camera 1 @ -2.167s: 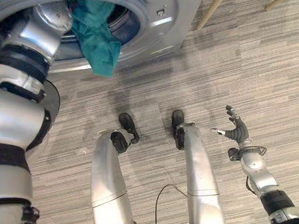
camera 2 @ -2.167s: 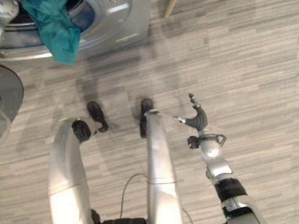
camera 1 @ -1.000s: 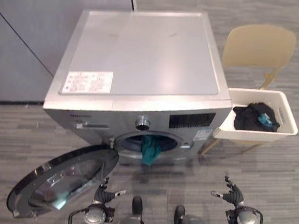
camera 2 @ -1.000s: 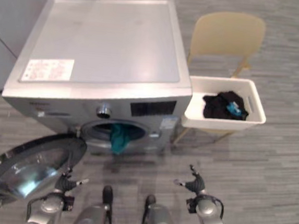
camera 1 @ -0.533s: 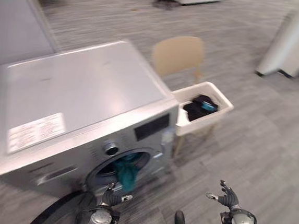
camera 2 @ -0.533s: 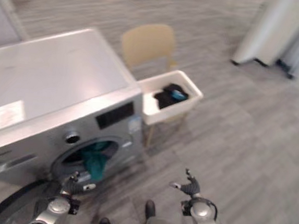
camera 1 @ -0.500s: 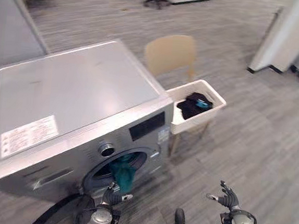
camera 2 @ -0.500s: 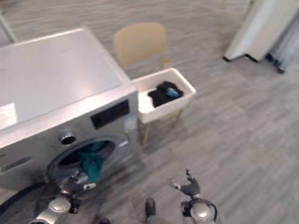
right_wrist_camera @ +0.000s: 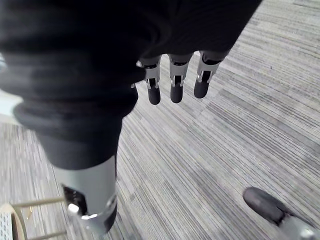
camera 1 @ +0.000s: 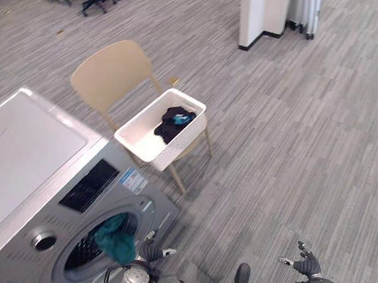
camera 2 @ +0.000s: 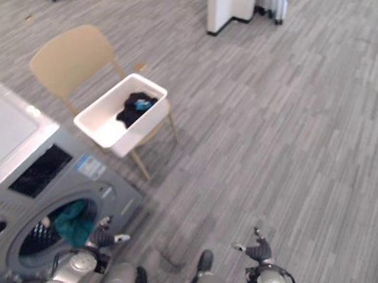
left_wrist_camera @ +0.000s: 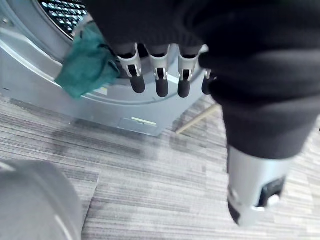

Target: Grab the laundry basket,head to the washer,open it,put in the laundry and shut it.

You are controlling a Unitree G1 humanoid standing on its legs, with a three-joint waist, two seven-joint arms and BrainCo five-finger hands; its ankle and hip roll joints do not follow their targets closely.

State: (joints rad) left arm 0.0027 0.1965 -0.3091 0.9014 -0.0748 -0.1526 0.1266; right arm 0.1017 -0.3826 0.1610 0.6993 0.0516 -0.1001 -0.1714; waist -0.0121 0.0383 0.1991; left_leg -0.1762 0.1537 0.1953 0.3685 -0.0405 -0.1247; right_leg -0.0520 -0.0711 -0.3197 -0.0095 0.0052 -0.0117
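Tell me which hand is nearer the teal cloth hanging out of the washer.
Left. The left hand is just beside the teal cloth at the washer opening, not touching it. The right hand hangs well off to the other side, over bare floor.

Matt silver washer [camera 1: 52, 196], teal cloth [camera 1: 115, 238]

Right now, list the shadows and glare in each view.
Left eye view: chair and laundry basket throw a soft shadow on the floor; the washer top has a pale sheen. Left wrist view: a dark shadow band on the floor below the washer, past the open left hand. Right wrist view: a faint shadow patch beyond the open right hand.
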